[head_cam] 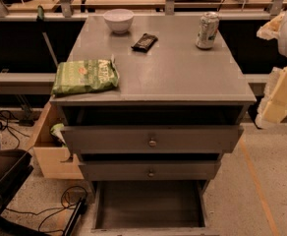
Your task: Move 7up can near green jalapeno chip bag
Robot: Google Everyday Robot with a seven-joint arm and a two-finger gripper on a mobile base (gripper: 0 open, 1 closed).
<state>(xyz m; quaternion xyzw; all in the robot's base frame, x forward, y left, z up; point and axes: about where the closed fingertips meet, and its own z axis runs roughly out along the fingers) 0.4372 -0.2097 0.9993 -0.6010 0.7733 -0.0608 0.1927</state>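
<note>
The 7up can (207, 30) stands upright at the back right of the grey cabinet top (178, 73); it is silvery with green markings. The green jalapeno chip bag (86, 76) lies flat at the front left corner of the top, slightly over the left edge. My gripper (277, 95) shows as cream-coloured parts at the right edge of the camera view, beyond the cabinet's right side, to the right of the can and nearer the front. It holds nothing that I can see.
A white bowl (119, 19) stands at the back, left of centre. A small dark wrapper (144, 42) lies between bowl and can. The cabinet's drawers (152, 140) are pulled out, the bottom one (148, 205) farthest. A wooden box (52, 154) and cables are on the floor at left.
</note>
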